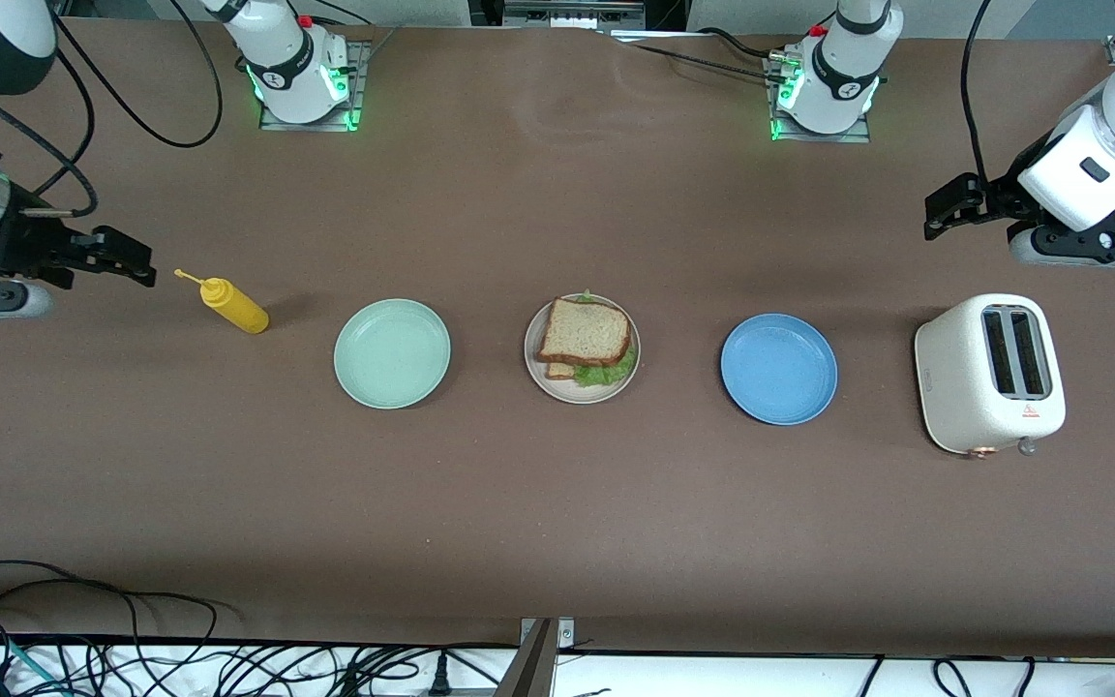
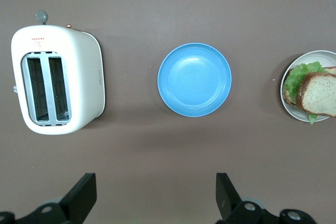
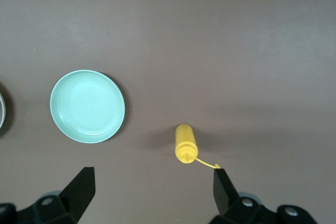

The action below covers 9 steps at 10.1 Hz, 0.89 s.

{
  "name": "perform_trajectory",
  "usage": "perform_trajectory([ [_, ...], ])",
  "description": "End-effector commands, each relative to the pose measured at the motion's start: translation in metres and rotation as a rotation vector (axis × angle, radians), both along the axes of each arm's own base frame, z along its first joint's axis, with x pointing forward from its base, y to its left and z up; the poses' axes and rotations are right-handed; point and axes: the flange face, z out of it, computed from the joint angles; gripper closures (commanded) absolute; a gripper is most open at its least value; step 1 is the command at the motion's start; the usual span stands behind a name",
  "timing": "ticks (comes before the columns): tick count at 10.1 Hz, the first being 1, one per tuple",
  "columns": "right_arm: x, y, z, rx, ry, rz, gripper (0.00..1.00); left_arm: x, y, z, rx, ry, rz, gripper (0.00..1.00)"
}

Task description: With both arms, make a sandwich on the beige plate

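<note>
A brown worktop (image 1: 557,503) carries a row of things. The white toaster (image 1: 990,374) stands at the left arm's end, then the blue plate (image 1: 778,369), the beige plate (image 1: 581,390) and the mint-green plate (image 1: 392,352). On the beige plate lies the sandwich (image 1: 585,336), lettuce showing under the top slice. A yellow squeeze bottle (image 1: 233,304) lies toward the right arm's end. The left hand (image 1: 945,215) hovers spread above the toaster's end of the worktop, holding nothing; the right hand (image 1: 127,261) hovers spread high above the bottle's end, holding nothing.

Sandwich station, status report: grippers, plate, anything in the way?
Left gripper open, empty, above the toaster; right gripper open, empty, high above the mustard bottle's end of the worktop. Sandwich stacked on beige plate. Nothing obstructing.
</note>
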Motion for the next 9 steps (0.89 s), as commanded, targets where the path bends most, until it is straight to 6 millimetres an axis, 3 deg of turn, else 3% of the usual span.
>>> perform_trajectory([
  [1, -0.001, -0.0084, 0.0049, -0.01, -0.013, -0.011, 0.0, -0.0022, -0.0023, 0.0038, 0.037, 0.0, -0.003, 0.0],
  [9, 0.0004, -0.0068, 0.0013, -0.009, -0.007, 0.0, 0.0, -0.0028, -0.0015, 0.0033, 0.037, 0.006, 0.005, 0.0],
])
